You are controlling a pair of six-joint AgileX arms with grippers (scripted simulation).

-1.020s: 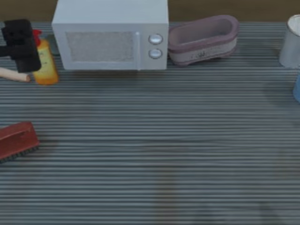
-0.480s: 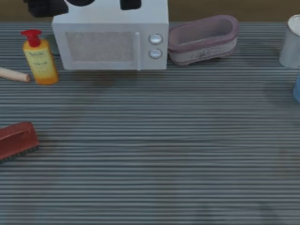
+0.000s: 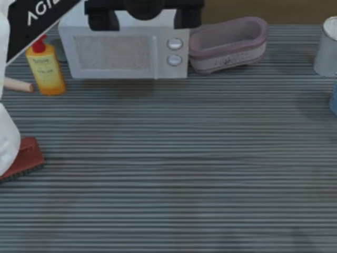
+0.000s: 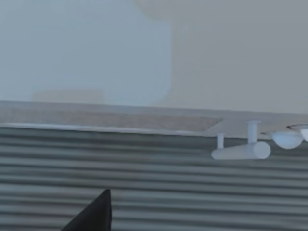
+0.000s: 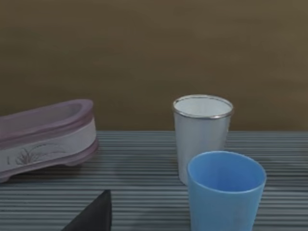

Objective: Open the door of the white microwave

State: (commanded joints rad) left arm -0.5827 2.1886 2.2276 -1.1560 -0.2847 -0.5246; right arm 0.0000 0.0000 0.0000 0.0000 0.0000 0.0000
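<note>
The landmark is the white microwave (image 3: 124,45), which stands at the far edge of the ribbed grey worktop (image 3: 184,174), left of centre in the top view. Nearest the camera, well in front of the microwave and off to its left, a red brush (image 3: 23,158) lies at the worktop's left edge, partly covered by a white section of the left arm. Closer in, just left of the microwave's front corner, a yellow bottle (image 3: 46,66) with a red pump stands upright, with the end of a pale wooden stick (image 3: 16,84) lying beside it on the side away from the microwave. The door (image 3: 113,52), with its grey speckled window, sits flush against the microwave's front; no gap shows along its edge. Two round knobs (image 3: 175,51) occupy the panel to the door's right. Just right of the microwave rests an oval pink-grey tub (image 3: 227,45). Well to the right of that, at the worktop's right edge, a white cup (image 5: 202,134) stands behind a blue cup (image 5: 226,190). Farthest back, the left gripper (image 3: 142,10) hangs over the microwave's top rear; its jaws are spread well apart. The right gripper's jaws cannot be told: only a dark tip shows in the right wrist view.
</note>
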